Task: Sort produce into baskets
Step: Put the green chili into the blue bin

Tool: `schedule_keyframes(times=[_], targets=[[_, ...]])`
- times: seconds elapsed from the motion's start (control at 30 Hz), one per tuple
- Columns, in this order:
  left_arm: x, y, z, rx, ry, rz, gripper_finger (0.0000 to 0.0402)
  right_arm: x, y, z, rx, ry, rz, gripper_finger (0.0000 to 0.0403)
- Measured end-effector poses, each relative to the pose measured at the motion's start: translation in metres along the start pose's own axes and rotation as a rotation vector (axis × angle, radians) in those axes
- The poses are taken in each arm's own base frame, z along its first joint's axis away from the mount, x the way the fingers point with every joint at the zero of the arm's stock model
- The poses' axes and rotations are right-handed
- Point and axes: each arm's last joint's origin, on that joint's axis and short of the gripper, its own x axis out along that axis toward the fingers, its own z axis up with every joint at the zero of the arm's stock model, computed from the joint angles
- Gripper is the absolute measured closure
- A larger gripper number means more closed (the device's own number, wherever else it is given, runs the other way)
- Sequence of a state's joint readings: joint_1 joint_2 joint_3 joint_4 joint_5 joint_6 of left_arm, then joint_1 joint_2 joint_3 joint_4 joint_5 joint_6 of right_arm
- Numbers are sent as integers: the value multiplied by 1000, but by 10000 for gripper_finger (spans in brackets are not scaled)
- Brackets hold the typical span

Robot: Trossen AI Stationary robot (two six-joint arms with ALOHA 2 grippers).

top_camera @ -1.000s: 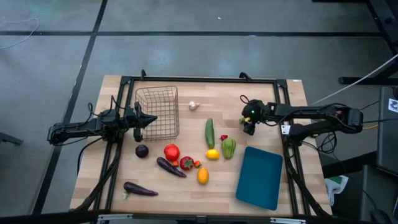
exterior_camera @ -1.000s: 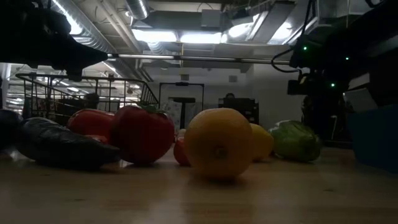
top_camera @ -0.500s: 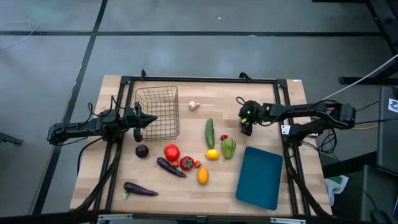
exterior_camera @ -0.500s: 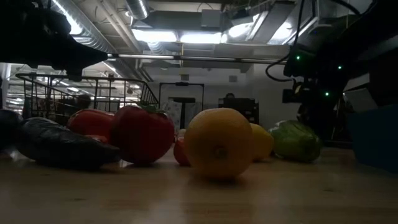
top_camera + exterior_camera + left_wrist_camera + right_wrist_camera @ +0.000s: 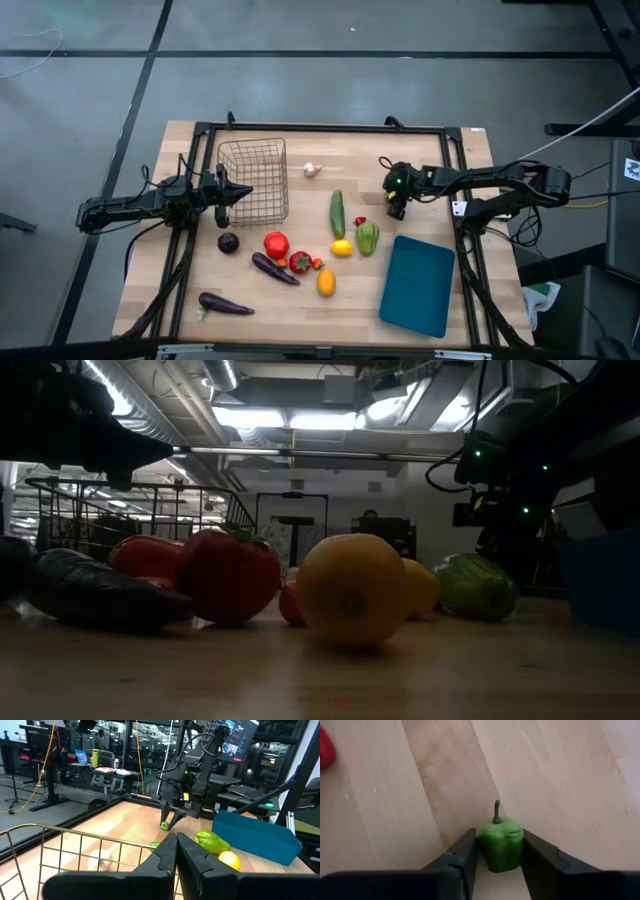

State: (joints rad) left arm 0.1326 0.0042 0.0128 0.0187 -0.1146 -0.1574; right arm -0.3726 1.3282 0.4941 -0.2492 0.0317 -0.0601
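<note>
My right gripper (image 5: 398, 206) stands over the table's far right part, shut on a small green pepper (image 5: 499, 844); the pepper also shows in the left wrist view (image 5: 164, 825). My left gripper (image 5: 243, 192) is shut and empty, level, at the near left wall of the silver wire basket (image 5: 253, 180). The teal tray (image 5: 417, 285) lies flat at the near right. A cucumber (image 5: 338, 213), a green vegetable (image 5: 368, 238), a lemon (image 5: 342, 248), tomatoes (image 5: 276, 243) and eggplants (image 5: 273, 268) lie on the table between them. My right gripper pinches the green pepper by two opposite sides (image 5: 481, 845) between its two fingers. The fingers come from above, pointing down. The pepper's stem (image 5: 496, 812) sticks out free to one side. Whether the pepper rests on the table or hangs just above it, I cannot tell.
A white garlic (image 5: 312, 169) lies right of the basket. A small red piece (image 5: 360, 221) lies near the cucumber. An orange fruit (image 5: 326, 282), a round dark purple one (image 5: 229, 242) and a long eggplant (image 5: 225, 304) lie nearer the front. Black frame rails (image 5: 320, 128) border the table.
My right gripper has shifted a little toward the table's left edge, then sunk a little as it closed. My left arm has not moved.
</note>
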Motion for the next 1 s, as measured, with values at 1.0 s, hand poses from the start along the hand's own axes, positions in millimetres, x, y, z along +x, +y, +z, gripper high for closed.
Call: schedule_keyframes(times=[1.0], targets=[[0, 0, 0, 0, 0, 0, 396, -99, 83, 57, -64, 346, 645, 304]])
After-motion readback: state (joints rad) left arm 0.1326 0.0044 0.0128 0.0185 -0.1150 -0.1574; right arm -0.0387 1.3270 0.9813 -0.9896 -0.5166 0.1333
